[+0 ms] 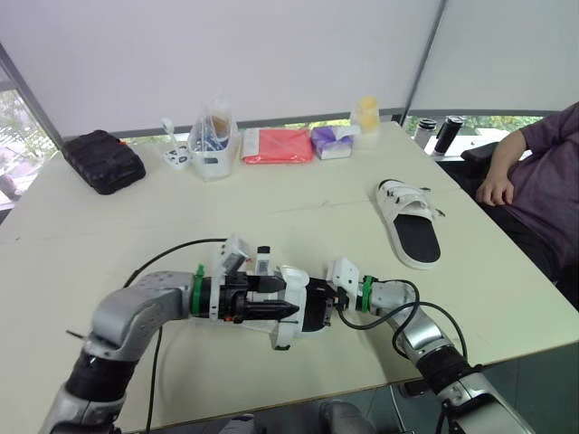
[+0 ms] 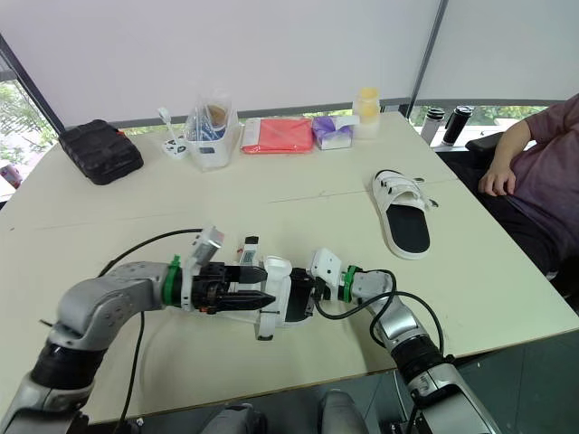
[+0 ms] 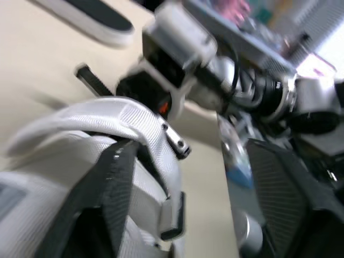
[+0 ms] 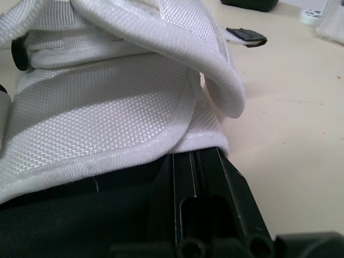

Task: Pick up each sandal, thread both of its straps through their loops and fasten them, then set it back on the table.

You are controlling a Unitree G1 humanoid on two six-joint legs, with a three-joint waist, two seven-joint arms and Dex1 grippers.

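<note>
A white sandal with a black footbed (image 1: 291, 318) rests on the table's front middle, held by my right gripper. My left gripper (image 1: 288, 307) reaches in from the left, its black fingers (image 3: 115, 193) open by the sandal's white woven strap (image 3: 107, 121) beside a metal loop (image 3: 176, 144). From the right, my right gripper (image 1: 327, 303) is shut at the edge of the sandal's white upper, with one finger (image 4: 204, 215) under the strap (image 4: 107, 123). The second sandal (image 1: 412, 221) lies flat on the table at the right, straps toward the far end.
Along the far edge stand a black case (image 1: 104, 161), a clear container (image 1: 213, 145), a red pouch (image 1: 276, 145), a purple tissue pack (image 1: 332, 142) and a yellow bottle (image 1: 365, 113). A person (image 1: 534, 190) sits at the table's right side. The front edge is close below the grippers.
</note>
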